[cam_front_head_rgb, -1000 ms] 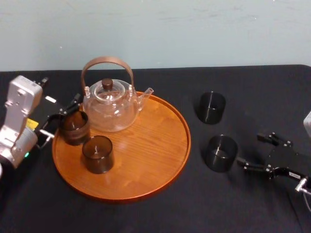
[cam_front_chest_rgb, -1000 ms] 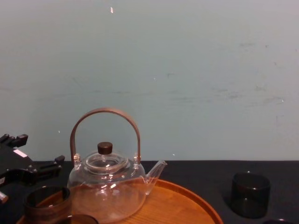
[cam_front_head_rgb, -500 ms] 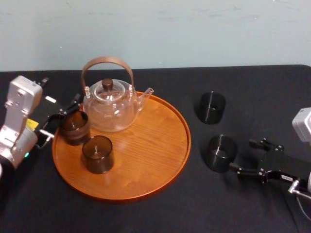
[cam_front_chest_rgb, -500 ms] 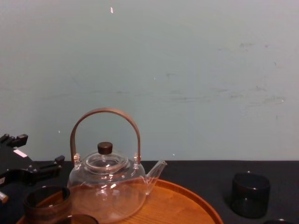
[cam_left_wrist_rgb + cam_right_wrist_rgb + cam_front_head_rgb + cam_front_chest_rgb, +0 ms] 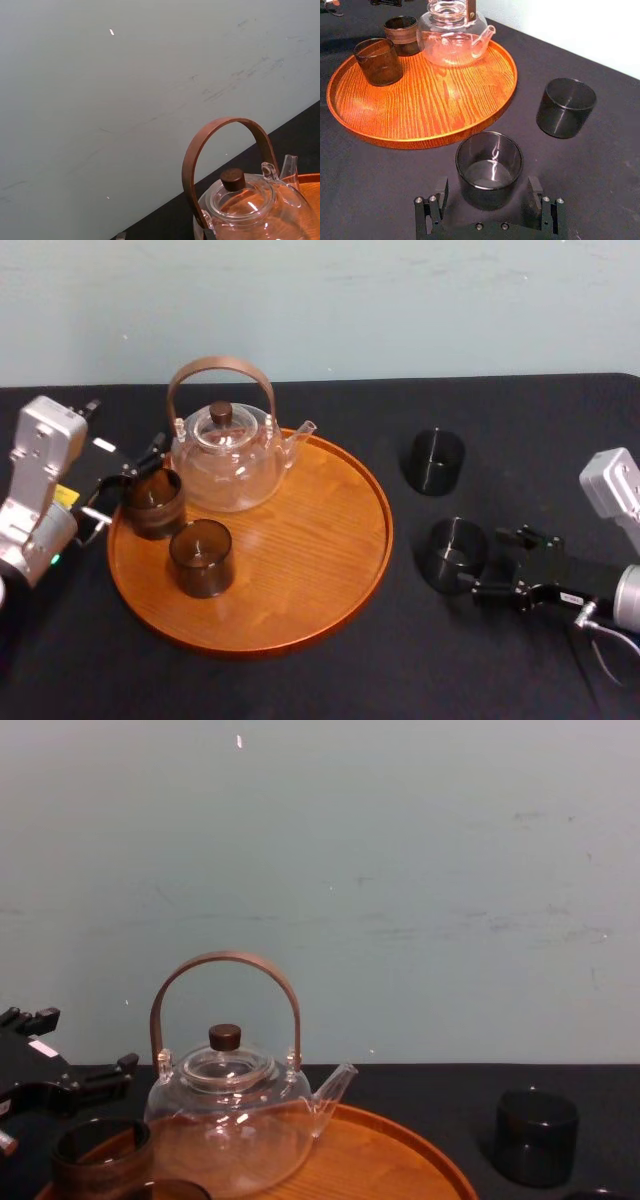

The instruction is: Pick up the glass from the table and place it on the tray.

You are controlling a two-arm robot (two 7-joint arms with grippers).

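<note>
On the right half of the table (image 5: 560, 430), toward its front edge, the right gripper (image 5: 497, 563) (image 5: 489, 196) lies low over the black cloth with its fingers (image 5: 439, 196) spread wide; the glass (image 5: 455, 555) (image 5: 489, 167) stands upright between them, a narrow gap of cloth showing on each side in the right wrist view, so nothing is clamped; the glass rests on the table, just off the right rim of the tray (image 5: 300, 638) (image 5: 420, 141) and not touching it; the tray fills the table's left-centre; on its front-left part stands a front tumbler (image 5: 201, 558) (image 5: 378, 61), upright; behind that, at the tray's left rim, stands a back tumbler (image 5: 153, 502) (image 5: 403, 35) (image 5: 100, 1155); the left gripper (image 5: 125, 485) (image 5: 70, 1085) sits by the table's left edge with its fingers apart above and behind the back tumbler, though whether they touch it cannot be told; the teapot (image 5: 225, 455) (image 5: 250, 210) (image 5: 451, 37) (image 5: 232, 1120) stands at the tray's back-left, lid on, spout pointing right; a far glass (image 5: 433, 461) (image 5: 565, 107) (image 5: 537, 1137) stands upright on the cloth behind the first, toward the table's back edge and well apart from the tray.
</note>
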